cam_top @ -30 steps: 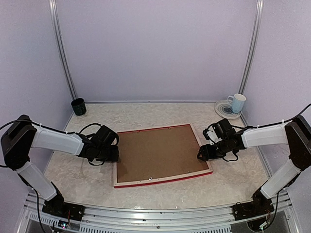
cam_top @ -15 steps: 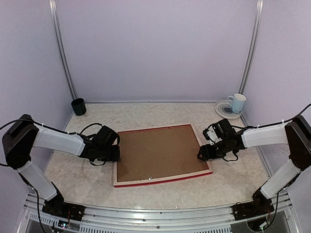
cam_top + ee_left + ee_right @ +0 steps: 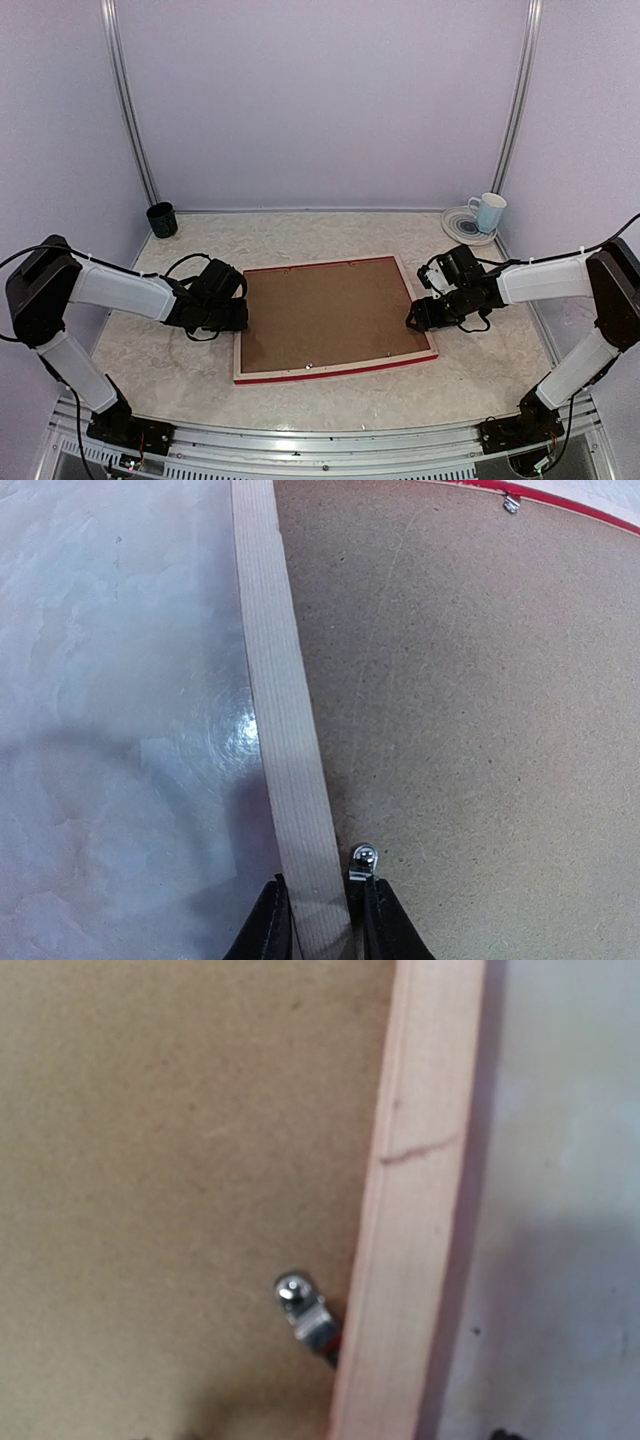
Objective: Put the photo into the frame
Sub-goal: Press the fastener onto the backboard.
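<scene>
The frame (image 3: 330,373) lies face down mid-table, with its pale wood back up and red edges showing. A brown backing board (image 3: 325,315) fills it. The photo is hidden. My left gripper (image 3: 240,318) is at the frame's left rail (image 3: 285,710). Its jaws stand slightly apart astride the rail, one finger on the table side, the other (image 3: 385,925) just behind a metal tab (image 3: 362,861) on the board (image 3: 470,700). My right gripper (image 3: 413,320) hovers at the right rail (image 3: 420,1210) near another tab (image 3: 305,1312). Its fingers do not show.
A dark cup (image 3: 161,219) stands at the back left corner. A white mug (image 3: 489,212) sits on a patterned plate (image 3: 460,228) at the back right. Purple walls close in the table on three sides.
My left gripper has edged slightly to the right, onto the frame's left rail. The right arm and the frame have not visibly moved.
</scene>
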Controlling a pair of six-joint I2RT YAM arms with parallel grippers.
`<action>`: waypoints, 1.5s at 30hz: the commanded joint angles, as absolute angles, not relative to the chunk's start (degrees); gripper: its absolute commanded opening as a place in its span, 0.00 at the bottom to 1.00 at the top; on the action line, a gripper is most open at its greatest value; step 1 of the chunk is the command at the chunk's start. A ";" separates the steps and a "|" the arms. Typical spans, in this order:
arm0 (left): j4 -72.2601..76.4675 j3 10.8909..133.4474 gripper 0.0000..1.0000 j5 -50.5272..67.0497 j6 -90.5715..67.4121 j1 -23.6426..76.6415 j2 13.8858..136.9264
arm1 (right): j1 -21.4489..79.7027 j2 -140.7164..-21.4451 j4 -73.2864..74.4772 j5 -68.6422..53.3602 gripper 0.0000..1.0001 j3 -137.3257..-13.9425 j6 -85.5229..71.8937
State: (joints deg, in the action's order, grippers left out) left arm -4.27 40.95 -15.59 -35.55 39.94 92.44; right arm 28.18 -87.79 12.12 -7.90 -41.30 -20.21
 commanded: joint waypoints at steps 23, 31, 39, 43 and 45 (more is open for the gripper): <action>-11.47 44.11 0.37 -19.97 -32.28 40.31 94.85 | 27.62 -87.13 11.31 -8.71 0.73 -40.62 -19.87; -10.27 44.23 0.29 -17.79 -31.74 38.85 95.78 | 27.66 -86.92 10.90 -9.09 0.73 -40.43 -19.48; -11.53 44.96 0.04 -17.93 -31.53 38.76 97.02 | 27.67 -86.94 10.46 -10.50 0.73 -40.34 -19.23; -11.43 44.89 0.00 -17.65 -31.55 38.52 97.12 | 27.64 -85.53 10.45 -11.48 0.73 -40.14 -19.01; -11.63 45.29 0.06 -16.74 -31.39 38.20 96.60 | 27.62 -84.88 10.60 -12.04 0.73 -40.23 -18.94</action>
State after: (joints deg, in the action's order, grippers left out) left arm -8.16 45.19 -17.82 -32.86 39.03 94.87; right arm 28.18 -87.39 11.00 -10.46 -40.95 -19.53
